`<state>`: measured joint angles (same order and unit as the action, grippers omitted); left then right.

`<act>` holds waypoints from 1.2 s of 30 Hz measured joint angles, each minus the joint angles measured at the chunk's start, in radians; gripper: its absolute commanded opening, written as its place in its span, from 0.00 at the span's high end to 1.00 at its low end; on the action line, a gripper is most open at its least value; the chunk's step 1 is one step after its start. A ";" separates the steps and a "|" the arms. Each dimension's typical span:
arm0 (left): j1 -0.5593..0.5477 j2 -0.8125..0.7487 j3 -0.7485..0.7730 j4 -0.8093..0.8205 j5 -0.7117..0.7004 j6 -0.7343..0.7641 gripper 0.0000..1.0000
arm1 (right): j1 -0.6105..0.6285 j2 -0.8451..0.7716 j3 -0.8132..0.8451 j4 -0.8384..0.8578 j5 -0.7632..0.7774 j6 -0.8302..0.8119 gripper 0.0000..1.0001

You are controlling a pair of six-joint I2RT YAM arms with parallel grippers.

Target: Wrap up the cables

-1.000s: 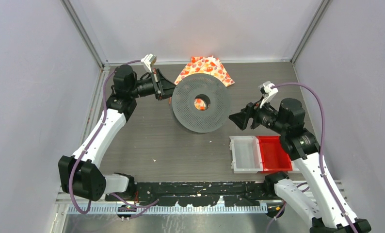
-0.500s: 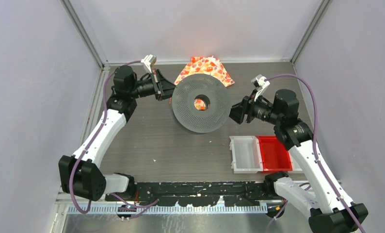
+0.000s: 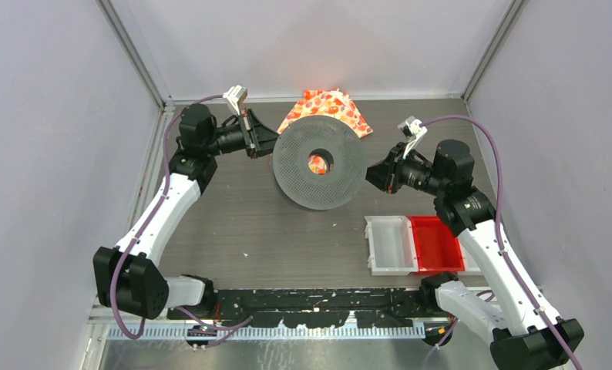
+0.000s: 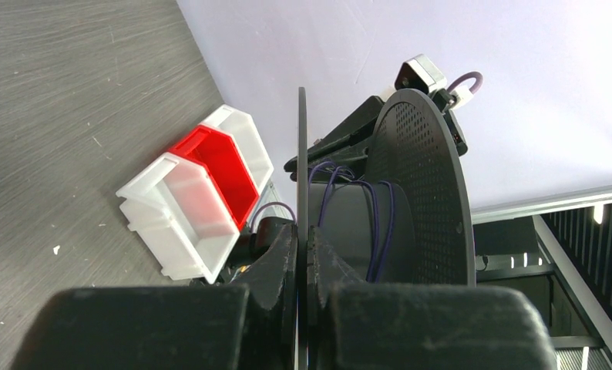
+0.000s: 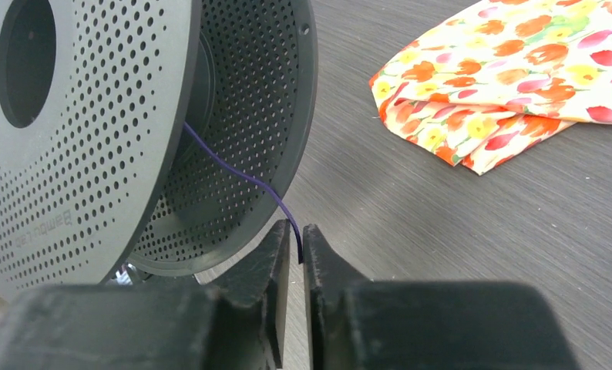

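Over the grey counter (image 3: 249,223) the left hand (image 4: 303,254) grips the rim of the spool (image 3: 318,185), while the right hand (image 5: 295,247) pinches the thin cable (image 5: 233,171), which runs leftward into the hub (image 4: 348,231).

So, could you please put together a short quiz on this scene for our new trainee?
1. What does the right pincer pinch? A) a pen B) the cable C) nothing
2. True or false: the left pincer is clamped on a flange of the spool.
3. Fill in: next to the red bin stands a ___ bin.
Key: 1 B; 2 true; 3 white.
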<state>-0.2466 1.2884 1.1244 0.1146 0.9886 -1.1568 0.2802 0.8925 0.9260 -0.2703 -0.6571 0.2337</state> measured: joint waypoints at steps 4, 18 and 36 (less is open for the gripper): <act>0.000 0.000 -0.002 0.004 -0.001 -0.013 1.00 | 0.000 0.000 0.000 -0.004 -0.003 -0.002 0.99; 0.005 -0.019 -0.096 0.024 -0.173 -0.059 1.00 | 0.000 -0.079 -0.019 0.024 -0.001 0.173 0.99; -0.037 -0.148 -0.380 0.253 -0.474 -0.211 1.00 | 0.150 -0.013 -0.251 0.416 0.186 0.570 0.99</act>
<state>-0.2836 1.1400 0.7448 0.3679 0.5148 -1.3674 0.4297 0.8799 0.6754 0.1455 -0.4709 0.8036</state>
